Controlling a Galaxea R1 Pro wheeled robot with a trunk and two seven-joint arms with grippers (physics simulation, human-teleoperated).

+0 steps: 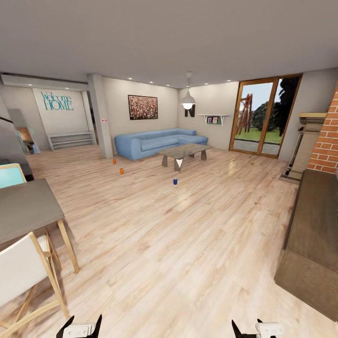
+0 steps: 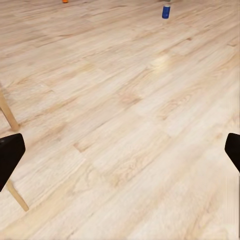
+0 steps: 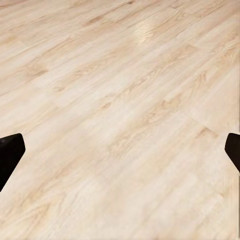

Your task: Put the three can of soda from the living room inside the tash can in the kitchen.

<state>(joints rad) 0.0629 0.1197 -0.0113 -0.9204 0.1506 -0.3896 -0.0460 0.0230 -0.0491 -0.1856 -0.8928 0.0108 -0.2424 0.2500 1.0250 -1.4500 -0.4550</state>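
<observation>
The left gripper (image 1: pixel 79 326) and the right gripper (image 1: pixel 252 328) sit low at the near edge of the head view, at about seven and five o'clock, each with its black fingers spread wide and nothing between them; both wrist views look through that gap onto bare light wood plank floor (image 3: pixel 120 120).

Out from there, at about twelve o'clock and well across the room, stands the small dark blue soda can (image 1: pixel 175 181), just in front of the grey wood-topped low table (image 1: pixel 184 151). The two bright orange soda cans (image 1: pixel 121 171) and (image 1: pixel 114 161) lie further off toward eleven o'clock, near the long blue corner sofa (image 1: pixel 157 142). The blue can also shows far off in the left wrist view (image 2: pixel 166 11). All three seem to stand upright, long axis vertical, tops up, though they are too small to be sure.

Risks, as I judge them: the grey table with pale wooden chairs (image 1: pixel 26 206) at nine o'clock and the dark wood cabinet (image 1: pixel 312 225) at three o'clock could catch the base. A low reach could tip a can, which would roll.
</observation>
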